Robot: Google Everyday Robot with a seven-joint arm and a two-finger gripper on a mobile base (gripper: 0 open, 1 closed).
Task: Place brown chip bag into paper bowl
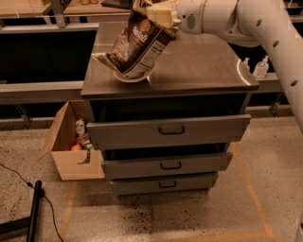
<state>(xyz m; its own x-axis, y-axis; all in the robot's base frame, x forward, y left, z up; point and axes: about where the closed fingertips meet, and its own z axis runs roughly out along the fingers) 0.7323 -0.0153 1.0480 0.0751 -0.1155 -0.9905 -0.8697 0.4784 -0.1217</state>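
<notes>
A speckled stone floor with orange tape lines [246,189] carries a grey cabinet [199,61] with a flat metal top and three drawers [170,130] standing pulled out in steps. On the left part of that top sits the paper bowl [137,79], largely covered from this view.

The brown chip bag [135,45] hangs over it on a slant. Its long axis runs from upper right to lower left, with the printed face and white label panel toward the camera. Its lower pale end pokes out past the bowl's left rim, and its lower edge lies at the bowl. The gripper [158,13] is above the back of the cabinet top, fingers pinching the bag's upper end. The white arm [265,23] reaches in from the upper right.

Two small bottles [261,66] stand behind the cabinet's right corner. An open cardboard box [71,160] holding small items sits on the floor to the left, near a black stand [33,212] with a cable.
</notes>
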